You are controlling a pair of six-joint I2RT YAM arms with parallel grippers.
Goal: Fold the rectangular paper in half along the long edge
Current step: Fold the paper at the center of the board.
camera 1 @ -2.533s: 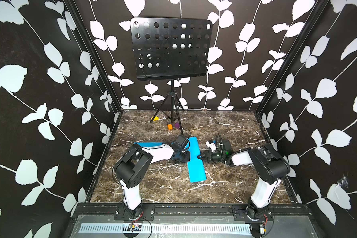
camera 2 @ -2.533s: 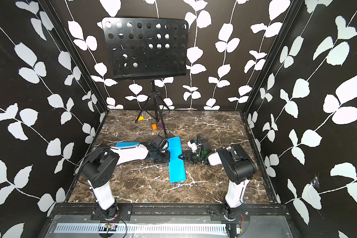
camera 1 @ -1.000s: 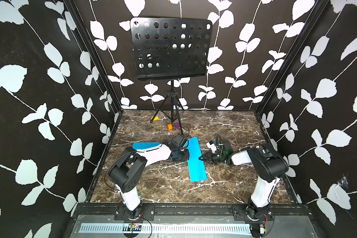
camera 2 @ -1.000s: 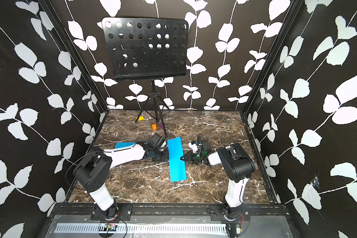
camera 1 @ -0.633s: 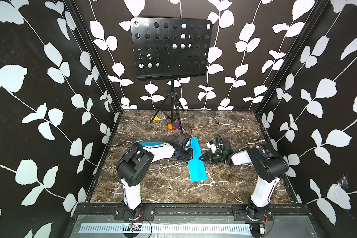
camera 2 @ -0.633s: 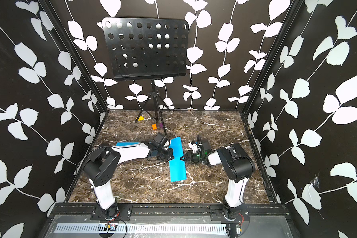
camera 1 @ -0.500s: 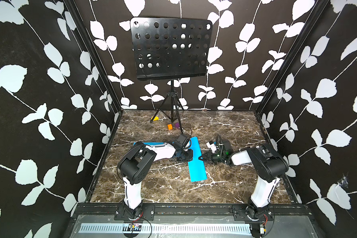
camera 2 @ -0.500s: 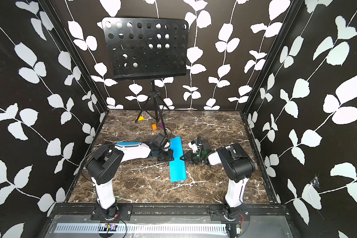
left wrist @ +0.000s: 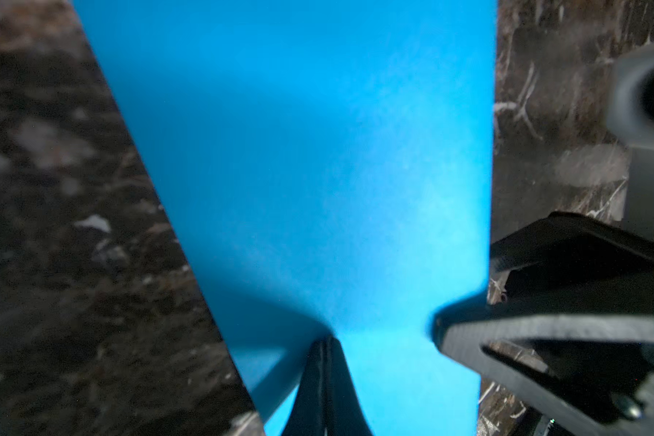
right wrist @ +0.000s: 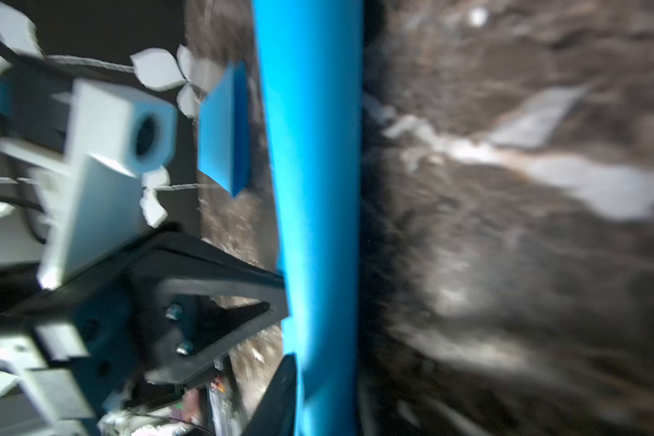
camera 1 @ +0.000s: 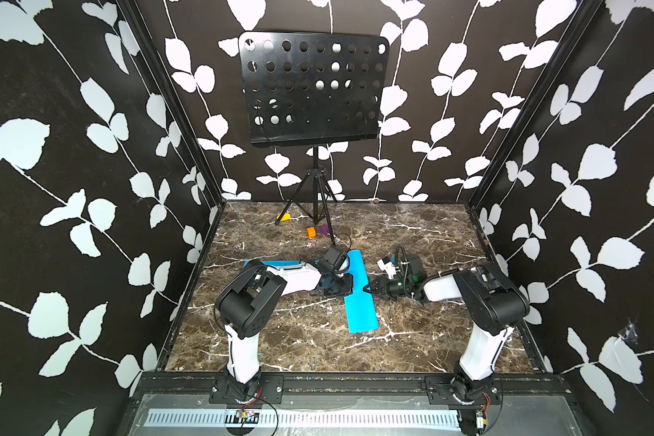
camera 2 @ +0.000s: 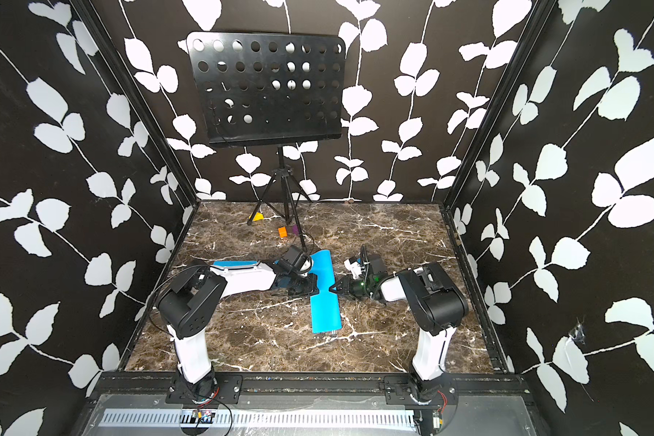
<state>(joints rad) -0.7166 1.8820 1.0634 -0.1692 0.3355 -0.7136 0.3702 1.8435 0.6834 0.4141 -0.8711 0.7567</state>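
Slid left gripper (camera 1: 347, 285), jaws pressed together, back to mid-edge of the folded blue paper (camera 1: 360, 306), probably flattening the crease, with right gripper (camera 1: 367, 290) bracing opposite, can't tell if pinching.

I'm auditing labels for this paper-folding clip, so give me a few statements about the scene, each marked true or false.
1. The blue paper lies on the marble table, between the left gripper and the right gripper. True.
2. The paper rests on the music stand. False: it lies on the table, in front of the stand.
3. The left gripper's fingers are closed together. True.
4. The orange block sits on the paper. False: it is near the stand's feet, apart from the paper.
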